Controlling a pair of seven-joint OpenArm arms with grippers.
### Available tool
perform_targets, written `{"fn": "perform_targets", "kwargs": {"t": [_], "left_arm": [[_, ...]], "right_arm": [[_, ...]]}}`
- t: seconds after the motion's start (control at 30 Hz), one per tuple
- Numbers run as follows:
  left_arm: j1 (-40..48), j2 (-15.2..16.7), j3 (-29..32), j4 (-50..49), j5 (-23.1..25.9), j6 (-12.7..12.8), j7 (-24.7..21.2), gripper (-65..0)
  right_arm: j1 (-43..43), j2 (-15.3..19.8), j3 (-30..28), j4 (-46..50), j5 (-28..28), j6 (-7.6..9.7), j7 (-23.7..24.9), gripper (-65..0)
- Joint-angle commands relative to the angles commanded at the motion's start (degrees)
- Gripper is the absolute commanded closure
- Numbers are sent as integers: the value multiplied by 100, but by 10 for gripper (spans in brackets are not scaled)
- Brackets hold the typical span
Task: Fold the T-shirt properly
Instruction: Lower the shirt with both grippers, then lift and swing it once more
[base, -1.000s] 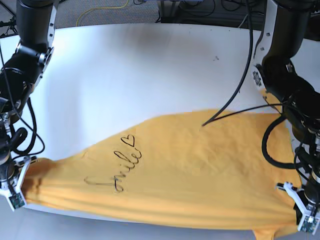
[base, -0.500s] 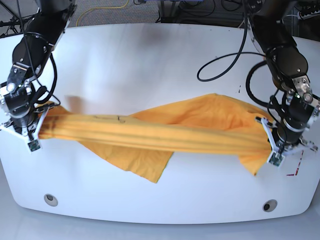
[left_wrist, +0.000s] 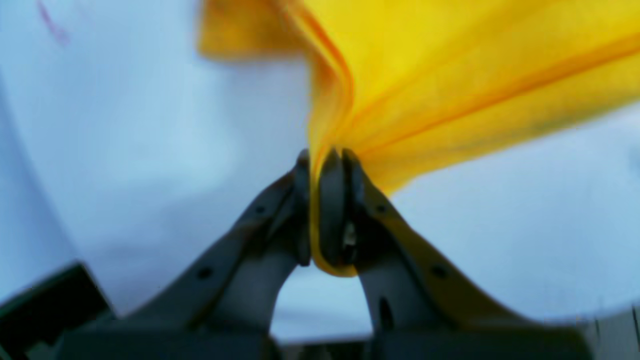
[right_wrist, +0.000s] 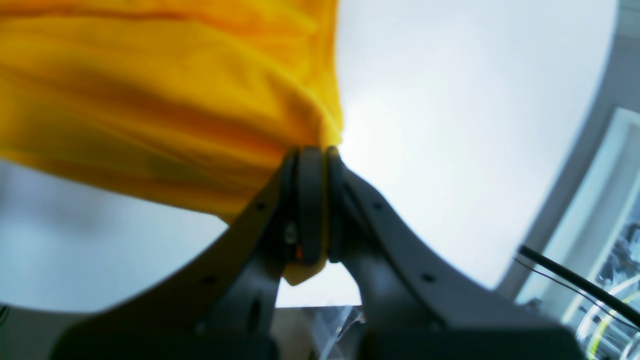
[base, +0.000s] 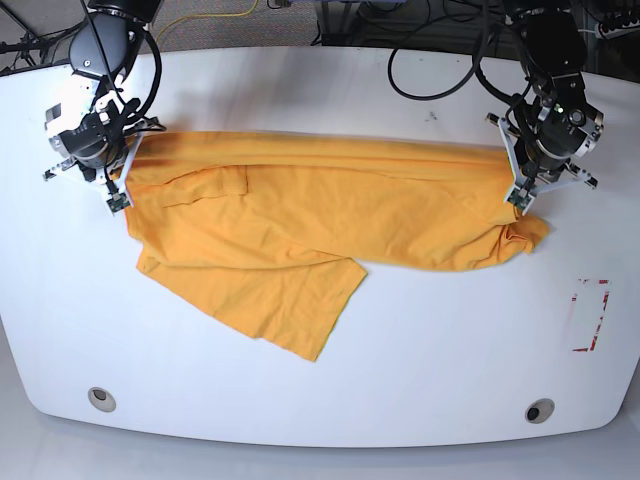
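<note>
The orange-yellow T-shirt (base: 320, 225) stretches across the far half of the white table (base: 330, 370), its top edge taut between my two grippers. Its print does not show. A loose flap hangs toward the front left of centre. My left gripper (base: 517, 190), on the base view's right, is shut on the shirt's right end; in the left wrist view (left_wrist: 325, 165) fabric (left_wrist: 450, 80) is pinched between the jaws. My right gripper (base: 120, 190), on the base view's left, is shut on the left end; the right wrist view (right_wrist: 310, 155) shows cloth (right_wrist: 160, 90) bunched in the closed jaws.
A red-outlined rectangle mark (base: 590, 315) is on the table at the right. Two round holes (base: 100, 398) (base: 539, 411) sit near the front edge. Cables (base: 440, 70) lie behind the table at the back.
Both grippers have carried the shirt from the table's front edge toward the back, lifting and turning it over. The "Smile" print, visible earlier, no longer shows.
</note>
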Motion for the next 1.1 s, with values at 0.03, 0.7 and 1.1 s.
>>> {"fn": "perform_targets", "kwargs": {"t": [0.03, 0.7, 1.1], "left_arm": [[79, 0, -44, 0, 0, 0, 0, 0], [-914, -44, -255, 0, -9, 0, 0, 0], [-2971, 79, 18, -158, 26, 0, 0, 0]], "right_arm": [[-44, 0, 0, -9, 0, 0, 0, 0], [501, 35, -62, -26, 0, 0, 220, 0], [2127, 281, -404, -677, 0, 0, 202, 0]]}}
